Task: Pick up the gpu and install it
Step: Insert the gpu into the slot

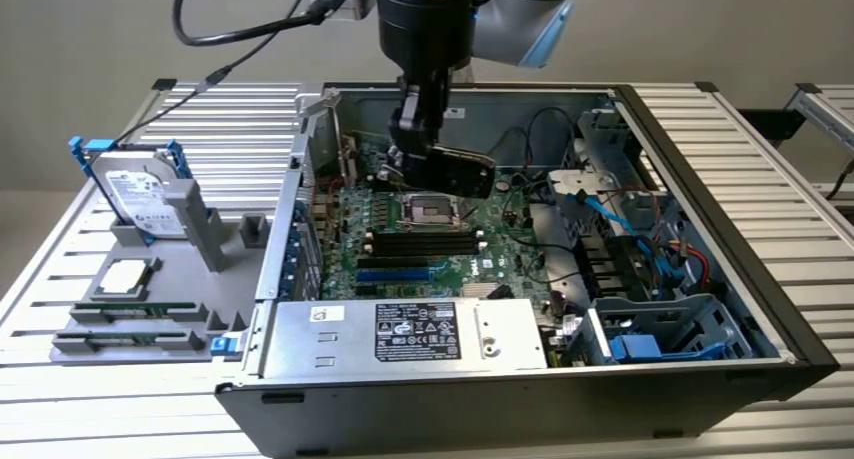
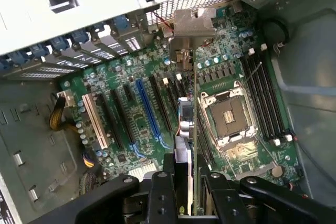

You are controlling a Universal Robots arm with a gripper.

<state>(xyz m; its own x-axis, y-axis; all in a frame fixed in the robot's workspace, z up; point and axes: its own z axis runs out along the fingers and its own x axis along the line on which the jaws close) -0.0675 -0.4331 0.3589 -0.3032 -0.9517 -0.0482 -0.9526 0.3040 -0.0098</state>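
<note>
Inside the open computer case, my gripper hangs above the green motherboard, shut on the gpu. The card shows a black face and is tilted over the area beside the CPU socket. In the wrist view the gpu is seen edge-on between my black fingers, its silver bracket pointing toward the case's rear slot openings. It hovers over the black expansion slots, between the blue slot and the CPU socket, without touching the board.
A hard drive in a blue frame and narrow memory sticks rest on a grey holder at the exterior view's left. The power supply lies at the case's near side. Blue and black cables crowd the drive bays.
</note>
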